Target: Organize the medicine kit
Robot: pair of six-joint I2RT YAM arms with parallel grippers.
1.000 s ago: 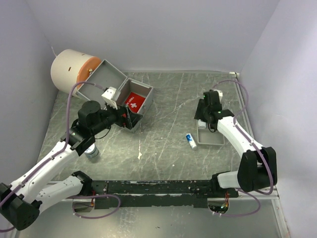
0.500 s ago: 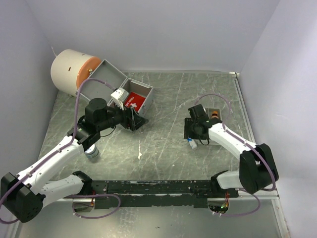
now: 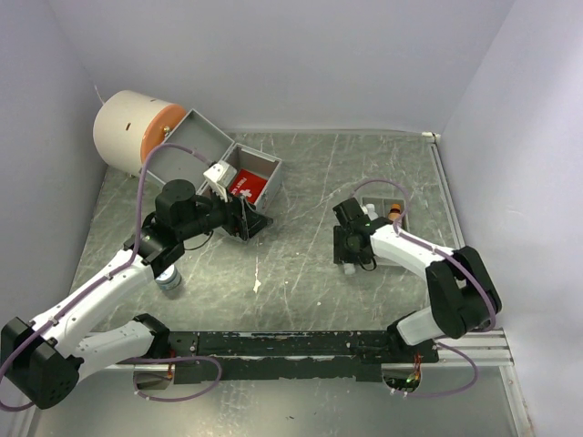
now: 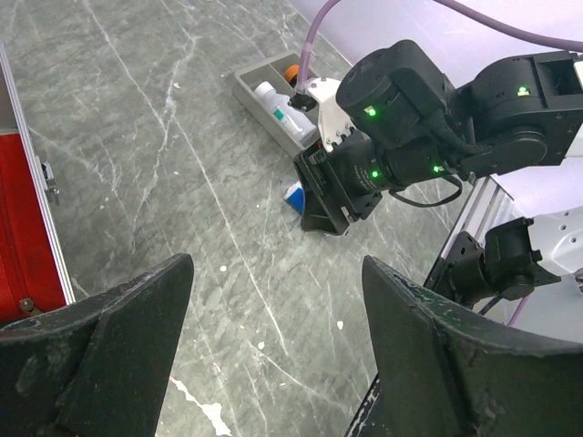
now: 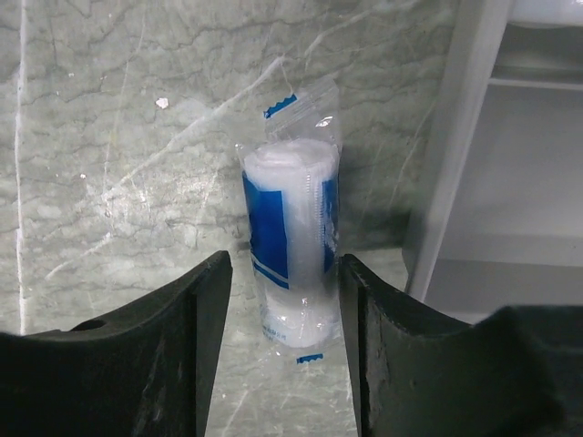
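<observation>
A white roll in a clear blue-printed packet (image 5: 290, 246) lies on the marble table just left of the grey tray (image 5: 455, 155). My right gripper (image 5: 284, 264) is open, low over the table, with one finger on each side of the roll; no contact shows. In the top view the right gripper (image 3: 348, 253) hides most of the roll. The open medicine kit (image 3: 248, 187) with a red first-aid pouch inside stands at the back left. My left gripper (image 3: 244, 218) is open and empty beside the kit's front edge; its wrist view shows only table between the fingers (image 4: 127, 346).
The grey tray (image 3: 397, 255) holds a white bottle (image 4: 273, 98) and an orange-capped item (image 3: 394, 211). A large white cylinder with an orange end (image 3: 137, 127) stands at the back left. A small grey jar (image 3: 169, 280) stands by the left arm.
My right gripper has moved from over the tray leftward and down until it straddles the roll. My left gripper shifted slightly right toward the kit, then held still.
</observation>
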